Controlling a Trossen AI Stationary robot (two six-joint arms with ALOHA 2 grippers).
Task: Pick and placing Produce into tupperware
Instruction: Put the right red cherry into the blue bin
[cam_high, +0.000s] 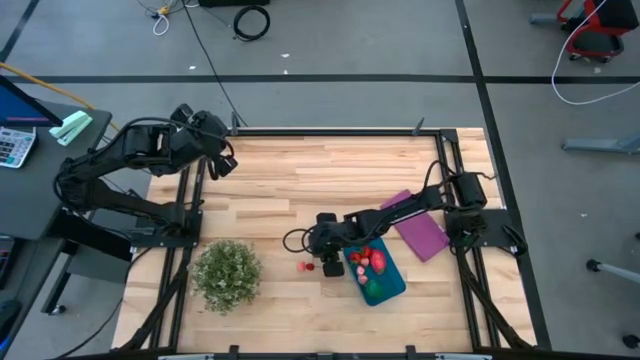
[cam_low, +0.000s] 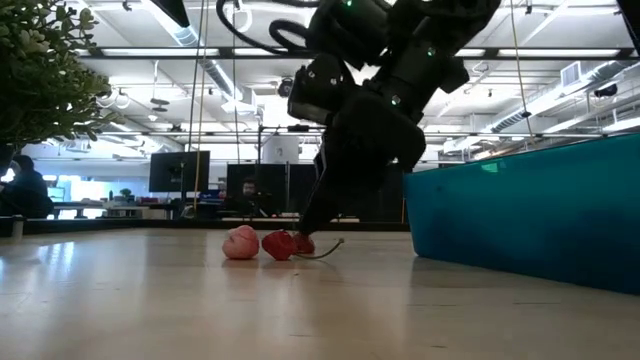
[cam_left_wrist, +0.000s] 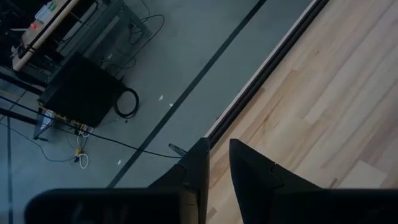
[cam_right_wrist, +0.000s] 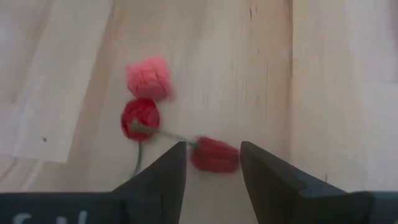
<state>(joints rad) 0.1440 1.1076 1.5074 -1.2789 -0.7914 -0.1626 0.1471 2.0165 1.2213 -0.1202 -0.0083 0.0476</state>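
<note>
Three small pieces of produce are on the wood table left of the tupperware: a pink one (cam_right_wrist: 148, 78), a red round one (cam_right_wrist: 140, 115) with a thin green stem, and a red one (cam_right_wrist: 214, 154). My right gripper (cam_right_wrist: 213, 149) is part open around that last piece. The teal tupperware (cam_high: 392, 290) holds red produce (cam_high: 368, 260) and a green piece (cam_high: 373, 288). My left gripper (cam_high: 225, 162) waits, raised over the table's far left edge. Its fingers (cam_left_wrist: 199, 155) stand a narrow gap apart and hold nothing. My right gripper has the red piece between its two parted fingers, not yet gripped. The fingers slant down at it from the table's right side. The piece sits low at the tabletop (cam_low: 300, 243) beside the other two.
A bushy green plant clump (cam_high: 227, 273) stands near the table's front left. A flat purple rectangle (cam_high: 420, 232) lies just beyond the tupperware, under my right arm. Bare wood stretches across the table's far half.
</note>
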